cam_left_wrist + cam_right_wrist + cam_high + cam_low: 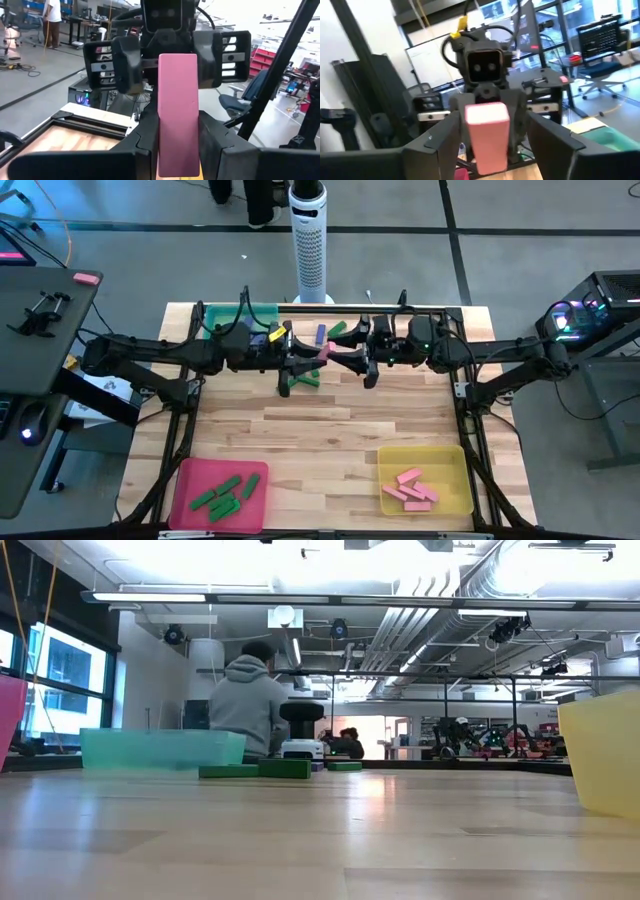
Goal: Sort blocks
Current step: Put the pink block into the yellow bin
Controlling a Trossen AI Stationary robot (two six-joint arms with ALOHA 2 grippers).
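Left tool (177, 150): clenched on a pink block (177, 110), block standing up between the two fingers (145, 145), raised above the far middle of the worktop (330, 430). Right tool (487, 150): jaws spread wide, one finger either side of the same pink block (487, 132); contact with it not resolvable. Both tools meeting nose to nose in the high view, left tool (312, 362), right tool (345, 360), pink block (325, 352) between them.

Around them on the worktop: loose green blocks (303, 380) just below the tools, more green and one blue block (320, 334) near the far edge. Teal tray (215, 315) at the far left corner, largely hidden under the left arm. Red tray (190, 480) near left holding green blocks (225, 498); yellow tray (455, 465) near right holding pink blocks (410, 488).

Low view: neither tool in frame; green blocks (260, 769) and teal tray (160, 748) visible, a seated person (245, 705) beyond.
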